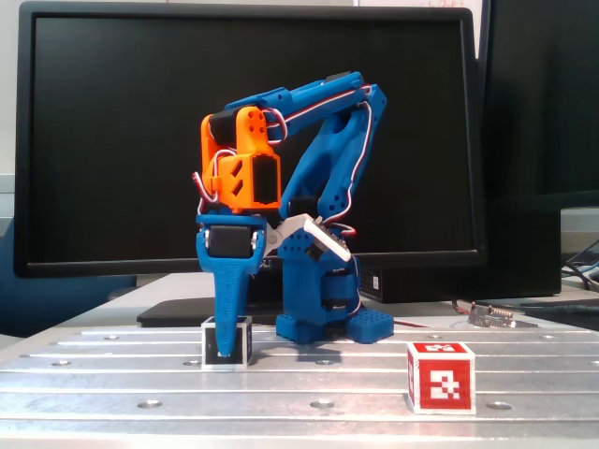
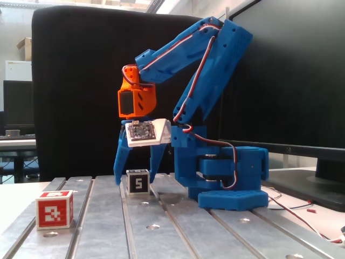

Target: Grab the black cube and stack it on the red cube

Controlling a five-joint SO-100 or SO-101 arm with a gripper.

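Jaws stand part open, one on each side of the small black cube with white edges (image 2: 138,182); I see my blue gripper (image 2: 135,181) holds nothing yet. I judge the grab comes next: squeeze, lift, then carry to the small red cube with white edges (image 2: 54,209), near and left on the grey metal table (image 2: 178,232).

In a fixed view the black cube (image 1: 227,341) sits on the bench (image 1: 112,374) left of the arm's base (image 1: 323,318), with the jaws (image 1: 227,348) lowered onto it from above, while the red cube (image 1: 441,376) stands well apart to the right and nearer the camera. In the other fixed view the black cube (image 2: 138,182) lies between the 2 spread fingers (image 2: 121,159), left of the base (image 2: 226,183), and the red cube (image 2: 54,209) sits further left and forward. A monitor (image 1: 112,140) stands behind the arm.
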